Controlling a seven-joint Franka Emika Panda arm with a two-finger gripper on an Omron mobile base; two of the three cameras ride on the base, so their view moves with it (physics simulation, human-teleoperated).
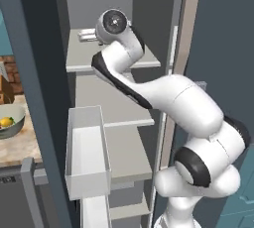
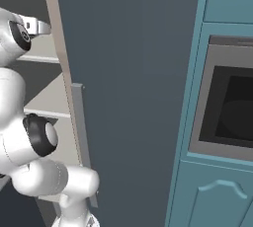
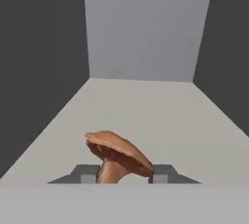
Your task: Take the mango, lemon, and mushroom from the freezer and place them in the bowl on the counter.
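The mushroom (image 3: 118,156) sits on a light grey shelf (image 3: 146,116) inside the freezer (image 1: 34,98), at the near end of that shelf, well forward of the pale back wall. It leans over, its reddish-brown cap tipped to one side and its stub stem pointing down between the two dark finger tips of the pincer (image 3: 121,175). The tips stand well apart on either side of the stem, open to about twice its width, and do not seem to be clamped on it, though the stem itself is partly hidden at the bottom of the hand view.

In the left base view the white arm reaches up into the upper compartment of the freezer, its wrist over the upper shelf (image 1: 82,56), where the pale hand pokes out beside it. Below, further grey shelves step down, and a white door bin (image 1: 87,152) hangs on the open door.

To the left, past the door's edge, the bowl (image 1: 11,122) rests on the beige speckled bench (image 1: 17,145). The lemon (image 1: 6,121) lies inside it, bright yellow against the grey-green wall.

In the right base view a teal cabinet (image 2: 217,191) holds a built-in oven (image 2: 232,107) with a dark window.
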